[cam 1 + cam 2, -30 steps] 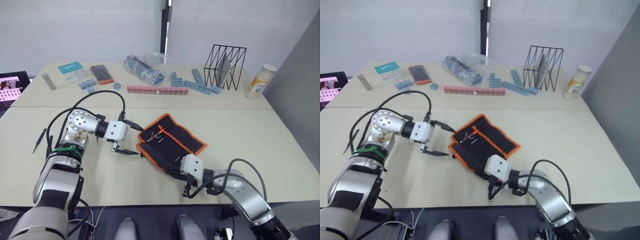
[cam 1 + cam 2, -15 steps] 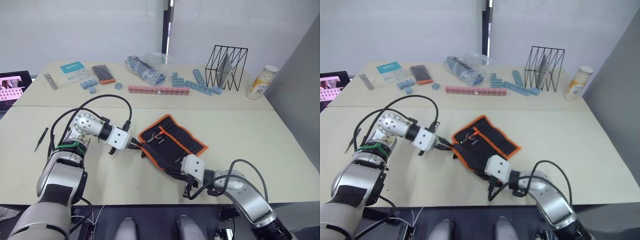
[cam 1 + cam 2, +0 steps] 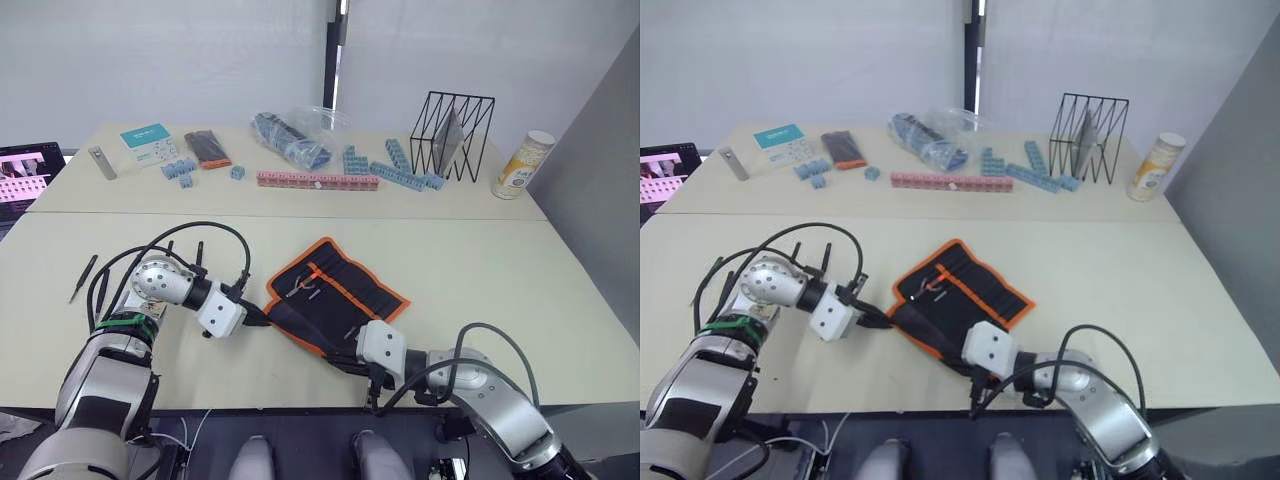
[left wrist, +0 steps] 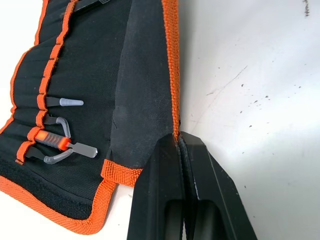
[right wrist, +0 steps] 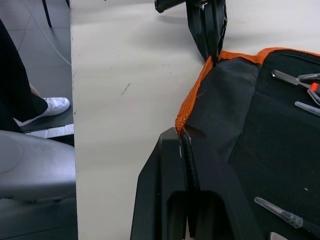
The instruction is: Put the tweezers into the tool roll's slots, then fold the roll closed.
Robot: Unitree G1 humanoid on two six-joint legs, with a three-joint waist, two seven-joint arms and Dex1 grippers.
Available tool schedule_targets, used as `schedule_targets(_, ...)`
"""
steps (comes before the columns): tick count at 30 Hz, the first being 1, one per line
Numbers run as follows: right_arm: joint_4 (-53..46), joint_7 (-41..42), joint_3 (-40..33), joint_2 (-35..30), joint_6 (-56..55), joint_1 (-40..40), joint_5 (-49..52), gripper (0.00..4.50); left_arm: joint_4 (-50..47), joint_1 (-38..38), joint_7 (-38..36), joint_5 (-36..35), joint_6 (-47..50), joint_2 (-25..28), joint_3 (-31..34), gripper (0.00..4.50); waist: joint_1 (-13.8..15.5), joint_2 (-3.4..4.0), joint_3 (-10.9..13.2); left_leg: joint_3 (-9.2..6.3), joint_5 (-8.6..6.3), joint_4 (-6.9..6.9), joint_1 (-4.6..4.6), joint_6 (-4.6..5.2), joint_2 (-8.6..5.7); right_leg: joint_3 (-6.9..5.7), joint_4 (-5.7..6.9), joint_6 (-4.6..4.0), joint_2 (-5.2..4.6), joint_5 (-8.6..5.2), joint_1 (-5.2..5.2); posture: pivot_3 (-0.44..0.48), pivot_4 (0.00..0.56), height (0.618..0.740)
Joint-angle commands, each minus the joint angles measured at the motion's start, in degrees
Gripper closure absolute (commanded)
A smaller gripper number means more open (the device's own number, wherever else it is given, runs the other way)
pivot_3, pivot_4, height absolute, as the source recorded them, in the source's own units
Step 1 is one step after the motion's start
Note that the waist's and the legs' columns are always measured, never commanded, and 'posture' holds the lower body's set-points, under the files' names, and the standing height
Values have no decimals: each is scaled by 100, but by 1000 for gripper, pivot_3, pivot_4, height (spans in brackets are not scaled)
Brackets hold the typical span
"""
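Observation:
The tool roll (image 3: 340, 290) lies open on the near table, black with orange piping. Its near-left edge flap (image 4: 142, 95) is raised off the table. My left gripper (image 3: 262, 318) is shut on the flap's orange edge at the left corner (image 4: 176, 131). Farther along the same edge, my right gripper (image 3: 342, 360) is shut on the piping (image 5: 182, 120). Tweezers (image 4: 67, 102) sit in the slots (image 4: 50, 70), their tips pointing out. Several loose black tweezers (image 3: 82, 277) lie on the table around my left arm.
Along the back of the table are a black wire rack (image 3: 452, 135), a yellow bottle (image 3: 522, 165), blue blocks (image 3: 385, 170), a pink block strip (image 3: 315, 180), a plastic bag (image 3: 290, 135), a grey metal bar (image 3: 96, 162) and a small black-and-orange item (image 3: 205, 148).
My left gripper, open beside the roll's left corner, has shut on its edge. Both grippers have since drawn back toward the near edge, dragging the roll slightly left.

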Motion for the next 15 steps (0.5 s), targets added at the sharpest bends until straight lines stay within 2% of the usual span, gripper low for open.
schedule_targets(1, -493, 357, -446, -238, 600, -86, 768, 3588, -70, 90, -15, -96, 94, 371, 25, 4500, -28, 0, 0, 0, 0, 0, 0, 0, 0, 0, 1, 0, 0, 0, 0, 0, 150, 717)
schedule_targets(4, -375, 210, -898, 115, 1232, -492, 1630, 2589, -93, 118, 8, -118, 82, 428, -13, 4500, -39, 0, 0, 0, 0, 0, 6, 0, 0, 0, 8, -1, 1, 0, 0, 0, 150, 717)
schedule_targets(8, -11, -76, -1055, 475, 1612, -990, 1828, 2589, -66, 100, 46, -96, 57, 464, -36, 4500, -20, 0, 0, -1, 5, 0, 15, 8, 1, 0, 10, -5, 1, 3, 7, 0, 150, 717)
schedule_targets(10, 273, -158, -741, 630, 1459, -1119, 1544, 2589, -70, 97, 65, -103, 54, 461, -37, 4500, 2, 0, 0, -1, 5, 0, 16, 8, 1, 0, 8, -5, 1, 3, 10, 0, 150, 717)
schedule_targets(15, 733, -203, -185, 957, 1168, -1203, 1151, 4074, -77, 112, 80, -116, 26, 470, -42, 4500, -2, 0, 0, -1, 5, 0, 10, 8, 1, -1, 10, -4, 2, 2, 4, 0, 150, 717)
